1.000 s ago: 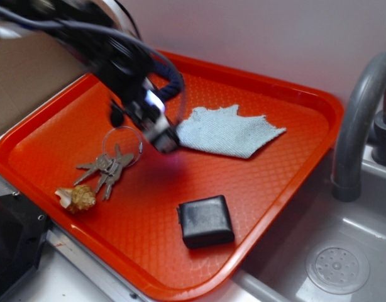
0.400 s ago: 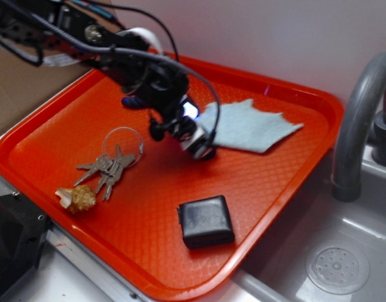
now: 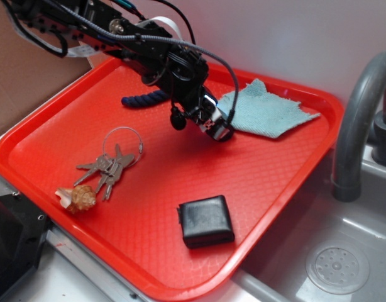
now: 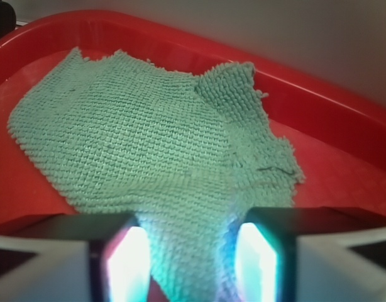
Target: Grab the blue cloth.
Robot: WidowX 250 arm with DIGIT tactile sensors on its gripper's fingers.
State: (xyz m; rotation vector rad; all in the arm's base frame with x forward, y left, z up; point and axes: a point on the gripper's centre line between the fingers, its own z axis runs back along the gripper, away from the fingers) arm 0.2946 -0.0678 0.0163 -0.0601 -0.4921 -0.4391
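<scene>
- Wrist view: two lit fingers (image 4: 127,264) stand apart with a corner of the blue cloth (image 4: 149,151) lying between them, not visibly pinched.
- Exterior view: the gripper (image 3: 219,129) sits low at the cloth's near-left corner, on the red tray's (image 3: 180,264) far side.
- Judged step: closing on the cloth; next, squeeze the fingers, then lift.

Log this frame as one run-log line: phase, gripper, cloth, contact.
phase: grasping | gripper: jaws open, astride cloth edge | cloth: flat on tray, far right corner | contact: not yet clamped
</scene>
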